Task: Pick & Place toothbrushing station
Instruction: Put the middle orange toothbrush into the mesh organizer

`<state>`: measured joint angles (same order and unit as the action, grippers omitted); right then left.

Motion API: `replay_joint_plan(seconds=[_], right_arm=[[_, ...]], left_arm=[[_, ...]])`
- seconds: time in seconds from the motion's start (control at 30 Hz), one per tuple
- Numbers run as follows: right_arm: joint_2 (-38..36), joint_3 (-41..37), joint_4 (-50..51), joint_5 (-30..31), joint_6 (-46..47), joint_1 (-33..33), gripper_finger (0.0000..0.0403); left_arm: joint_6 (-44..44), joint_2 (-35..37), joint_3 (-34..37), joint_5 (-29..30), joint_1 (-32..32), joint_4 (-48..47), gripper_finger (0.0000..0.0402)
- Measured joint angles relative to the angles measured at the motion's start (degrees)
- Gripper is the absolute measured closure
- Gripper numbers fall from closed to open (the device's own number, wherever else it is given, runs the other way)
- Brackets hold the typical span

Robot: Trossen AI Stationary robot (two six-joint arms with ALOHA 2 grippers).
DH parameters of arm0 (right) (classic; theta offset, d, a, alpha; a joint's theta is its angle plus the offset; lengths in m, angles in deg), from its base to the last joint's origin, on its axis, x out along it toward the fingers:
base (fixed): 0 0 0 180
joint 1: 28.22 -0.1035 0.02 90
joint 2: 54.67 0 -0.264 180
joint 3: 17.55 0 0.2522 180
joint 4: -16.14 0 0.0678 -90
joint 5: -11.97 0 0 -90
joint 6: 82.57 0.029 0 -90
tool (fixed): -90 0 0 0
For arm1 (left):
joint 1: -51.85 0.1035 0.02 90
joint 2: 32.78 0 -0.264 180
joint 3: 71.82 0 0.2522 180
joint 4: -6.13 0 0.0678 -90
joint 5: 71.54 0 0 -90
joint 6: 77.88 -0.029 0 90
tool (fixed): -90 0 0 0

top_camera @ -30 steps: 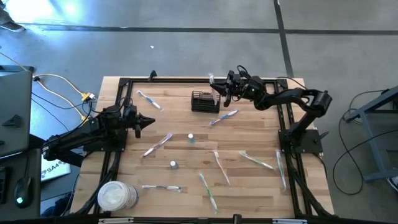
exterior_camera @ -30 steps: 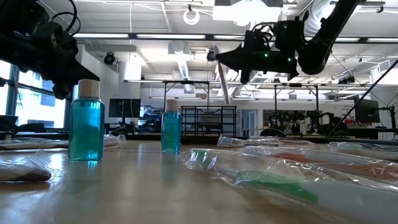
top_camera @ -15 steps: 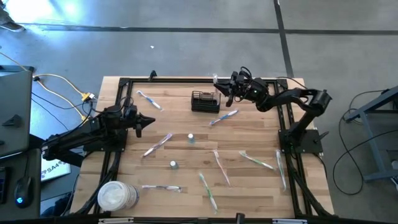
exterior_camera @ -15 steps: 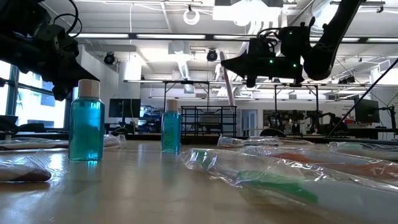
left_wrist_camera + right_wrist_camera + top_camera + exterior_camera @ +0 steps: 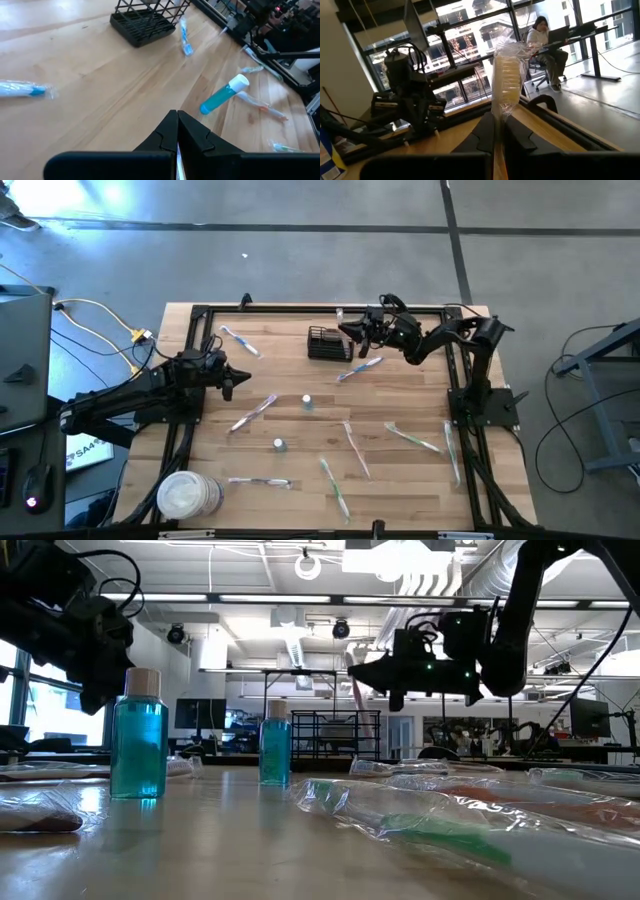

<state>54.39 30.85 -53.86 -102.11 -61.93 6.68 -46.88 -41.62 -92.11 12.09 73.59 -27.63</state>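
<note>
the black wire basket [image 5: 330,343] sits on the wooden table [image 5: 300,480] near its far edge. the right gripper [image 5: 347,329] hangs just above the basket's right end, pinched tight on a wrapped toothbrush [image 5: 506,75] that sticks up. the left gripper [image 5: 238,374] waits far to the left of the basket, closed and holding nothing. a small blue bottle [image 5: 307,402] stands in front of the basket.

Floor: you see grey concrete [image 5: 300,260] around the table, crossed by dark seam lines.
Ceiling: above you, white ducts [image 5: 440,570] and long strip lights [image 5: 250,598].
Windows: tall panes [image 5: 470,35] at your 12 o'clock in the right wrist view, buildings beyond.
Furniture: a desk [image 5: 585,37] at 2 o'clock, a person seated [image 5: 542,37] there.
Screens: dark monitors [image 5: 195,712] at your 10 o'clock.
</note>
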Motion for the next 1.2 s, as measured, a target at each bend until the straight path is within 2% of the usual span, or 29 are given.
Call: replay_joint_plan(seconds=[0.7,0.97,1.2], right_arm=[[2.00,0.02,2.18,-1.39,-1.38,-0.37,0.0394],[2.04,0.04,4.19,-1.41,-1.15,-0.42,0.0359],[2.04,0.04,2.18,-1.43,1.95,-0.39,0.0345]], left_arm=[[1.05,-0.04,0.00,0.04,0.00,0.17,0.0400],[1.05,-0.04,0.00,-0.16,0.00,0.19,0.0400],[1.03,-0.04,0.00,-0.14,0.00,0.19,0.0400]])
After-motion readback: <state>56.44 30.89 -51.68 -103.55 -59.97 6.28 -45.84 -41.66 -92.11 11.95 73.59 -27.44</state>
